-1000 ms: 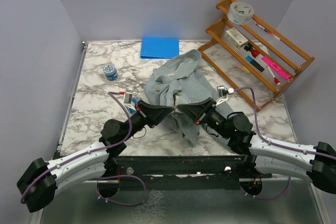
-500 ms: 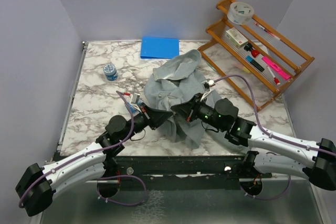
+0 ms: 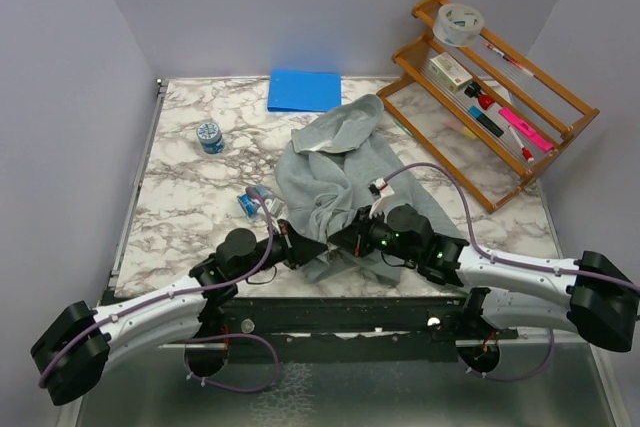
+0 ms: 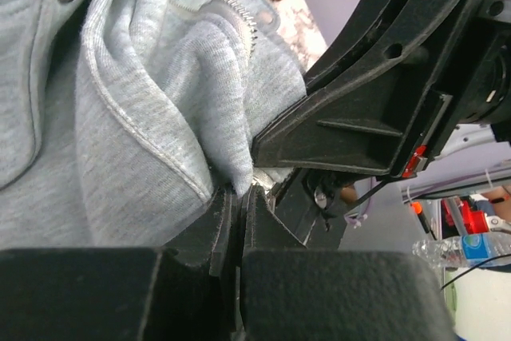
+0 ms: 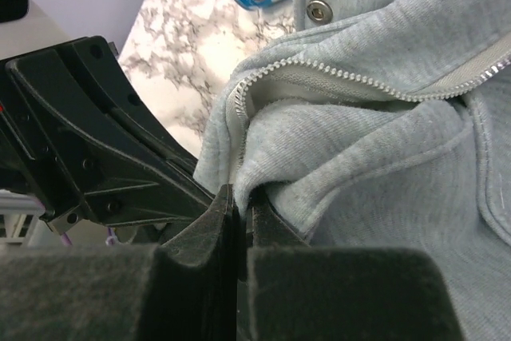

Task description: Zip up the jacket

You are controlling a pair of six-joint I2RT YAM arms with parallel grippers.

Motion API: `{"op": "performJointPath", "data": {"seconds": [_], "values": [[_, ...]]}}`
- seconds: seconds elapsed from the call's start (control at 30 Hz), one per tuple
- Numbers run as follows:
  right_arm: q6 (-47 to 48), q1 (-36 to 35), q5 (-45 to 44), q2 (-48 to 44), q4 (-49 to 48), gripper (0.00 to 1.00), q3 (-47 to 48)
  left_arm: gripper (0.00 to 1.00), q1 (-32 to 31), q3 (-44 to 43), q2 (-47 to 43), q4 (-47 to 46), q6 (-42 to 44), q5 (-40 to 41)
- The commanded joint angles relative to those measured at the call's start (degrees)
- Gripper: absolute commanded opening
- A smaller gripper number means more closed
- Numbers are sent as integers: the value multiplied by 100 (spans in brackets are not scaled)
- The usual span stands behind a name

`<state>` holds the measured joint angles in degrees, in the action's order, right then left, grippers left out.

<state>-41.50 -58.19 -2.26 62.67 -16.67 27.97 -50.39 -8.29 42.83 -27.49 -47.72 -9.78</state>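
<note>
The light grey jacket (image 3: 335,172) lies crumpled in the middle of the marble table, its lower hem near the front edge. My left gripper (image 3: 318,250) and right gripper (image 3: 340,244) meet tip to tip at that hem. In the left wrist view my left gripper (image 4: 238,194) is shut on a fold of the jacket (image 4: 120,117) beside the zipper teeth (image 4: 239,25). In the right wrist view my right gripper (image 5: 242,195) is shut on the jacket (image 5: 375,157) just under its zipper edge (image 5: 359,77).
A blue folder (image 3: 304,89) lies at the back. A small blue-capped jar (image 3: 209,136) stands at the left; a blue packet (image 3: 250,203) lies by my left arm. A wooden rack (image 3: 490,87) with pens and tape stands at the right.
Both grippers have moved down toward the table, lowering the jacket's lower hem with them.
</note>
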Motion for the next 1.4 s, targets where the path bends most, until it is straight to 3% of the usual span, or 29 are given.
{"op": "performJointPath", "data": {"seconds": [0.0,0.17,0.47,0.63,0.8,0.93,1.03,1.13,1.27,1.37], "values": [[228,45,78,182,86,8,-43,0,-145,165,241,107,109,-575],[415,45,182,-171,692,17,22,0,-182,264,140,198,56,-526],[874,45,23,-1405,2673,36,379,0,-191,306,-157,398,39,-478],[1320,45,-572,-1860,3421,43,743,0,-191,294,-148,469,27,-578],[2931,45,-839,-1983,3031,52,950,0,-202,252,-87,521,56,-702],[4943,37,-207,-1719,2427,58,1018,0,-199,214,-72,551,72,-727],[5925,-75,315,-1347,2450,62,1226,0,-202,205,-69,568,71,-736],[6873,-583,469,-1313,2433,66,1141,0,-203,218,-116,584,50,-713],[8528,-1693,251,-1722,1866,68,270,0,-203,262,-240,602,-20,-657],[8907,-2114,34,-1756,1463,68,-95,0,-200,263,-261,633,-35,-665]]}}
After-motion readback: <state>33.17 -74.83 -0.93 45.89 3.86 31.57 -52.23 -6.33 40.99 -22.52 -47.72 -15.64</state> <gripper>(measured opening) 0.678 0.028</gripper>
